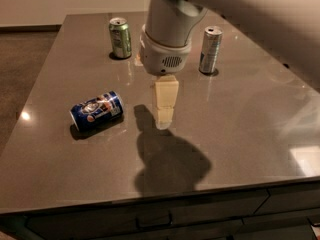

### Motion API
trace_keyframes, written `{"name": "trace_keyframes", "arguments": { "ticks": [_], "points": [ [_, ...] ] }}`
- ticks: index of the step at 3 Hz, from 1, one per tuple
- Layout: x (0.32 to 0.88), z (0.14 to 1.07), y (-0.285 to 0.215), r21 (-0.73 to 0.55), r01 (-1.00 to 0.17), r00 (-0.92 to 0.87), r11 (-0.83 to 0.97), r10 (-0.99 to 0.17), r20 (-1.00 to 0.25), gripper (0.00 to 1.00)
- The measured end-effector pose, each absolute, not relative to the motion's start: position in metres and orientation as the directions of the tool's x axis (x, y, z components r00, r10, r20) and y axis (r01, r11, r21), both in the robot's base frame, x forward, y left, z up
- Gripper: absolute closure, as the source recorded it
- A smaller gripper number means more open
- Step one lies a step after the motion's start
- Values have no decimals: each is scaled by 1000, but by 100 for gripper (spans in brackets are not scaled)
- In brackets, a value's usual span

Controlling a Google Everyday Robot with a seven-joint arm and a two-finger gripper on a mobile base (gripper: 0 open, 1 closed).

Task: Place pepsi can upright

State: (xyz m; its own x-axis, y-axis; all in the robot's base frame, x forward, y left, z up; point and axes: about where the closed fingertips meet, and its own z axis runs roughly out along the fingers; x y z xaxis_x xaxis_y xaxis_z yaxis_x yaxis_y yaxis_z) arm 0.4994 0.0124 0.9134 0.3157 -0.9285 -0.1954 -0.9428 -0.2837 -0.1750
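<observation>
Camera view: gripper (pixel 165 96) beside one pepsi can (pixel 97 110); green can (pixel 120 37), silver can (pixel 210 49) behind.

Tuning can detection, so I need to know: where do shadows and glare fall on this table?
Camera view: the arm's dark shadow spreads on the table in front of the gripper, which hangs right of the lying pepsi can; same view, a small glare spot near the left edge and a pale reflection at the right.

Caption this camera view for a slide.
Tool hangs low over the table beside the toppled pepsi can; green can and slim silver can stand behind.
</observation>
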Motion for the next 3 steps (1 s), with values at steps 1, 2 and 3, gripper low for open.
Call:
{"name": "trace_keyframes", "arguments": {
  "ticks": [1,2,3],
  "points": [
    [500,898,45,-150,-929,363,-339,-914,-182,0],
    [499,886,72,-129,-919,392,-374,-902,-182,0],
    [497,877,98,-125,-908,418,-400,-889,-188,0]
  ]
}}
